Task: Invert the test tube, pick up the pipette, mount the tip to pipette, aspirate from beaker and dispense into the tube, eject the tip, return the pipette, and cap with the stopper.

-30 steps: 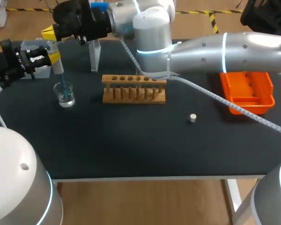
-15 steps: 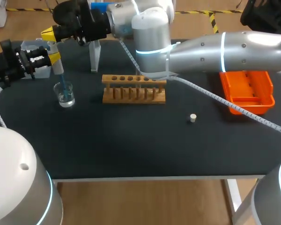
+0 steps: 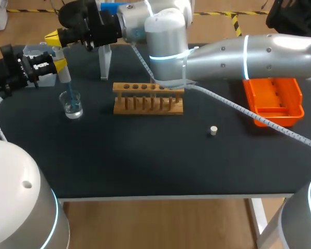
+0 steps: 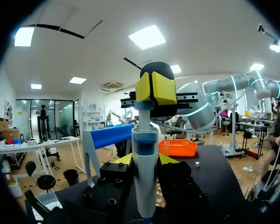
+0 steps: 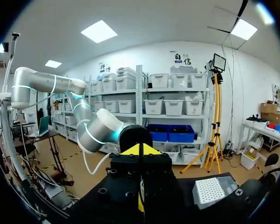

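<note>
Pipette (image 4: 144, 177) stands upright over the beaker (image 3: 71, 104) at the counter's (image 3: 145, 161) far left, its blue tip dipping into the glass. The left fingers (image 4: 107, 186) are clamped on its body from both sides. The right fingers (image 4: 154, 88) are pressed together and sit on top of its plunger. To the right stands the wooden rack (image 3: 147, 98). The stopper (image 3: 213, 130) lies alone nearer the front, and an orange tray (image 3: 274, 101) sits at the far right.

Bright, even light from ceiling panels (image 4: 150, 37) leaves faint shadows on the table (image 3: 145, 155).
</note>
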